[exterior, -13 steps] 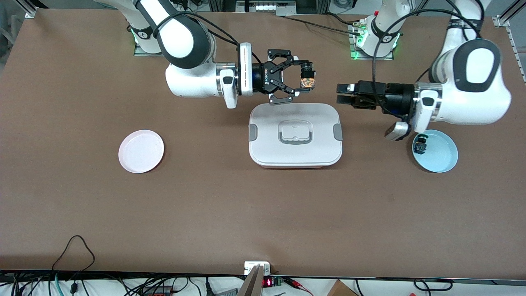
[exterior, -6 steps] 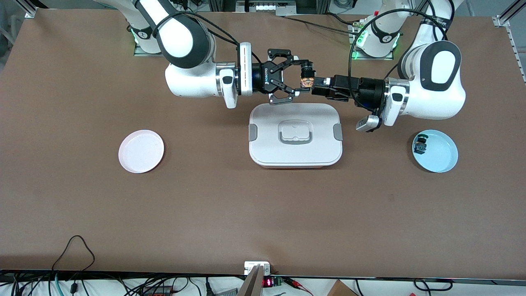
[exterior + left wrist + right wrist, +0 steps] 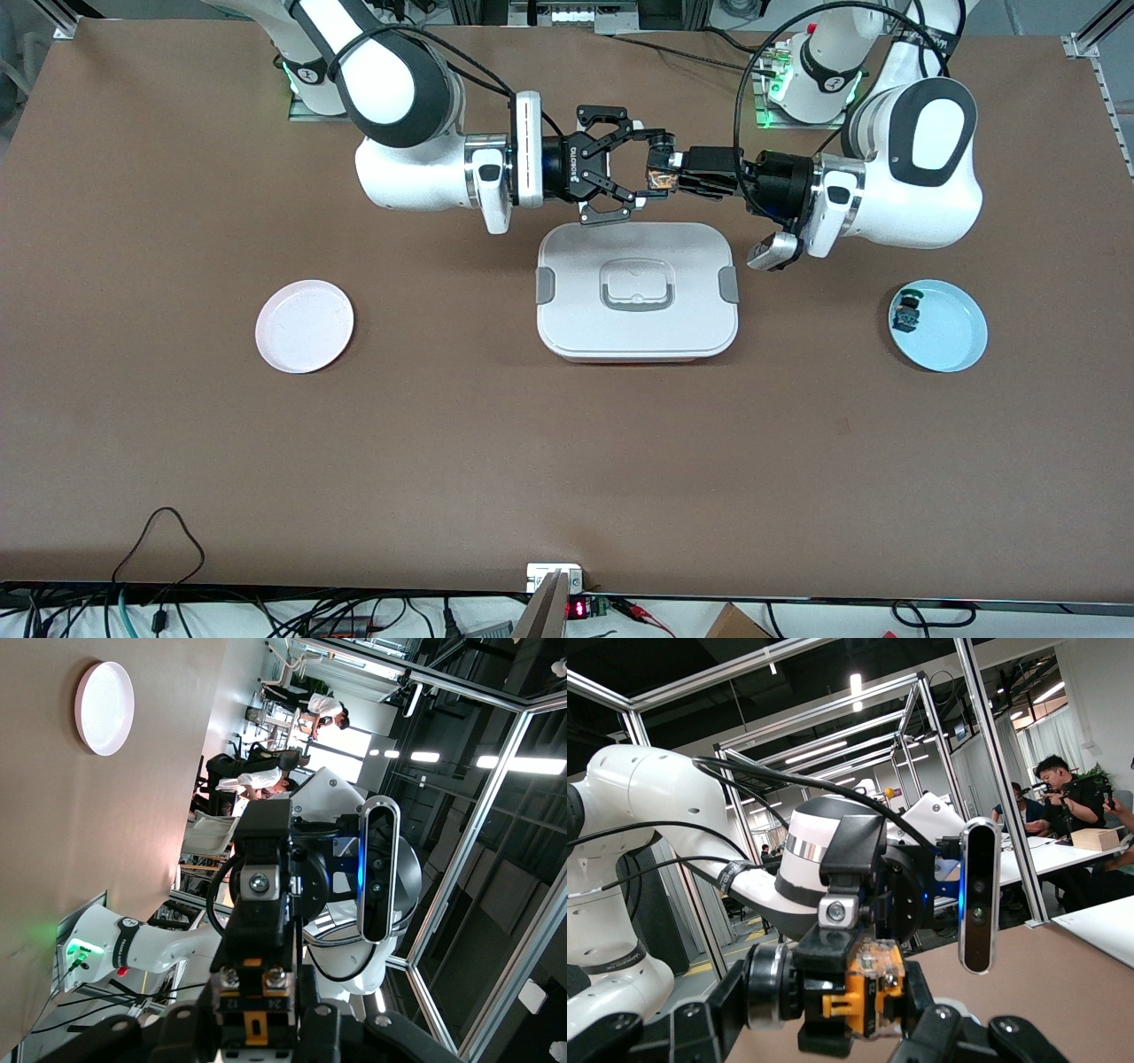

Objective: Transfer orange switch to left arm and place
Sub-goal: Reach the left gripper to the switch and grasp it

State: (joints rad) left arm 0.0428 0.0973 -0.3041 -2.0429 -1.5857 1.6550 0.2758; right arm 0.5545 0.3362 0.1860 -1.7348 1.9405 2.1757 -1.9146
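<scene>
Brown matte counter point(image 3: 567, 461), plain, no pattern. White box point(image 3: 637, 290), grey side clips, grey outline round the recessed handle, reddish strip along the base edge. Pale pink plate point(image 3: 304, 325) toward the right arm's end; light blue plate point(image 3: 948, 332) toward the left arm's end, with a small black part point(image 3: 906, 313) showing green and blue on it. Orange switch point(image 3: 659, 175): black body, orange band, metallic bits. White arms with black bands; right pincer point(image 3: 654, 170) black, left pincer point(image 3: 680, 174) black. Green lights at both arm bases.
</scene>
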